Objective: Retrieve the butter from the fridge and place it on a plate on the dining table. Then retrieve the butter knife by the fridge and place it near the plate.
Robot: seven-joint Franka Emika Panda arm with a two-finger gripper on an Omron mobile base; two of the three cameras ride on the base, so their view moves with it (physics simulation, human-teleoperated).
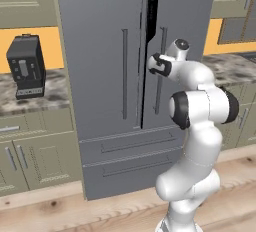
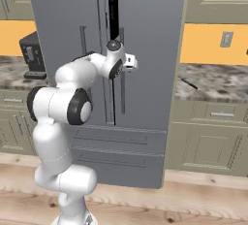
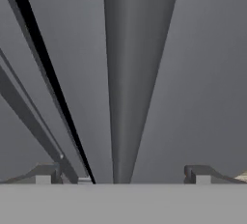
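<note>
While the fridge (image 1: 105, 51) stands ajar, the pincer (image 3: 123, 175) straddles its handle (image 3: 135, 73), released.

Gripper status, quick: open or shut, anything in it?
Gripper: open, holding nothing, its fingers either side of the right fridge door handle, not closed on it.

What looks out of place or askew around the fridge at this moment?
The fridge right door stands slightly ajar: a dark gap runs down between the doors at the top. The open gripper straddles the right door's bar handle. Nothing is spilled or damaged; the coffee machine sits upright.
</note>
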